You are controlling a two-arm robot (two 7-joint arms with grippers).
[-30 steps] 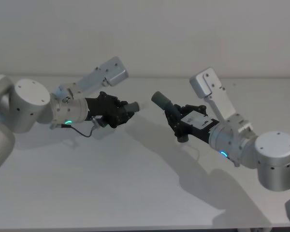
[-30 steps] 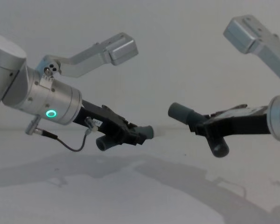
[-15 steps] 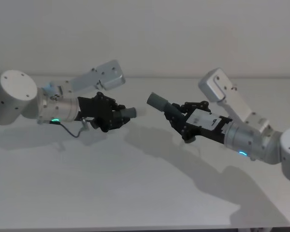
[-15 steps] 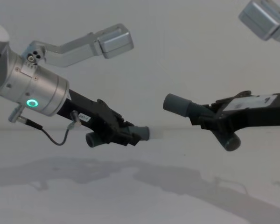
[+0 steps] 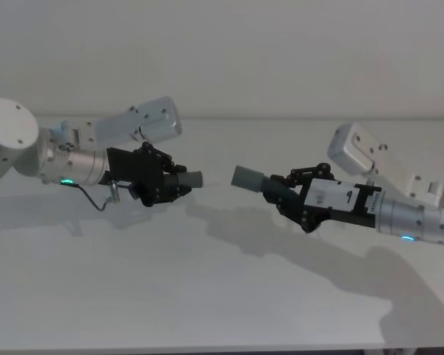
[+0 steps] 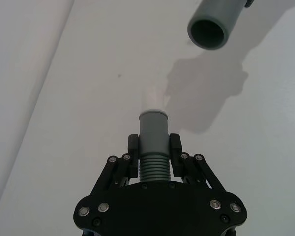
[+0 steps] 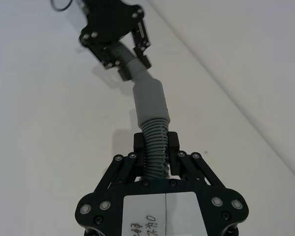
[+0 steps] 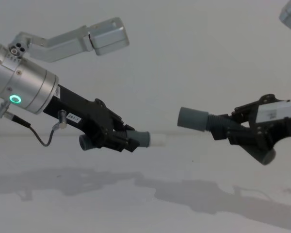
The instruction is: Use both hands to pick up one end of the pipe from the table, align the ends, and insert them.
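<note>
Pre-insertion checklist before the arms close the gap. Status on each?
1. Left gripper holding its pipe piece: ok, fingers clamp the ribbed section.
2. Right gripper holding its pipe piece: ok, fingers clamp the ribbed section.
3. Both pieces clear of the table: ok, chest view shows them above it, shadows below.
4. Mating ends facing each other: ok, pale narrow tip points toward the wide cuff.
5. Ends coaxial: not ok, in the chest view the cuff sits higher than the tip, and in the left wrist view its opening lies off the tip's axis.
6. Ends apart, nothing between: ok, an open gap.
</note>
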